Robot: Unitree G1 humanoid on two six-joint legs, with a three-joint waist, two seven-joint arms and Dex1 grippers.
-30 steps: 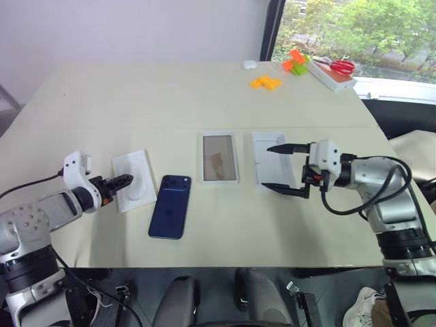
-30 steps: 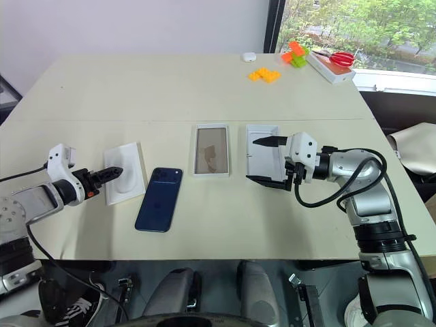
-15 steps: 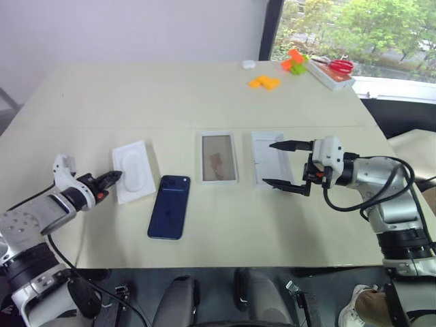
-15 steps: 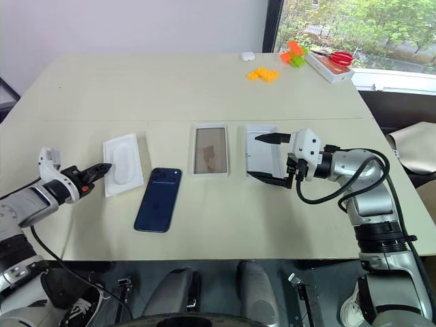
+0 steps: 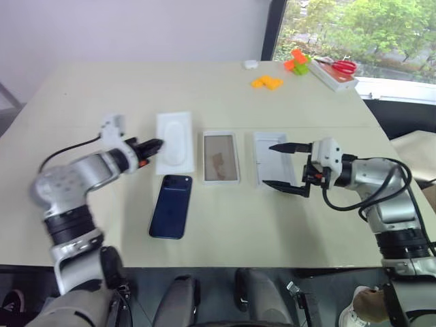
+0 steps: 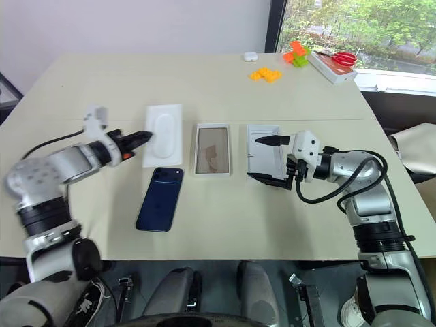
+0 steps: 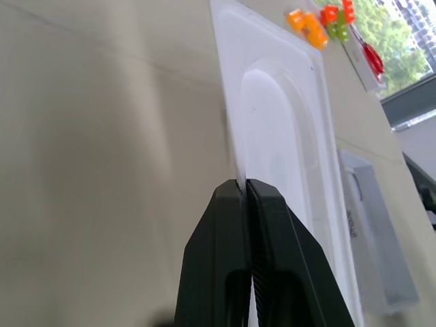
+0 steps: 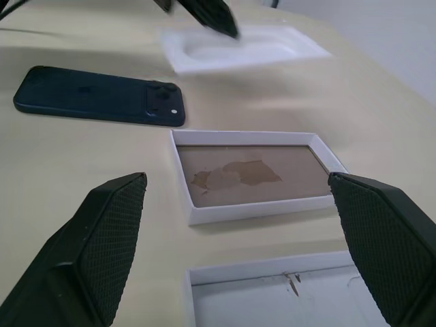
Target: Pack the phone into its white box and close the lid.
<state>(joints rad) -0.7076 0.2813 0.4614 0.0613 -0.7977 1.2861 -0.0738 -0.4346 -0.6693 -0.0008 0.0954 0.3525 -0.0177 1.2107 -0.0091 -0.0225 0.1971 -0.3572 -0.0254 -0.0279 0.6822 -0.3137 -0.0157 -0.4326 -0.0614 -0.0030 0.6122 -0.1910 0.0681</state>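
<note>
The left end effector (image 5: 158, 144) is clamped on the edge of the thin white insert (image 5: 174, 142). The right end effector (image 5: 280, 165) gapes wide over the lid (image 5: 270, 158). The phone (image 5: 170, 206) lies near the tabletop's (image 5: 95, 95) near edge, beside the white box (image 5: 219, 157).

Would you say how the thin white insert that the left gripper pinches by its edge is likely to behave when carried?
The insert, thin and moulded, probably weighs little. Pinched by the left gripper at one edge only, it may sag or swing. The smooth surface could slip.
</note>
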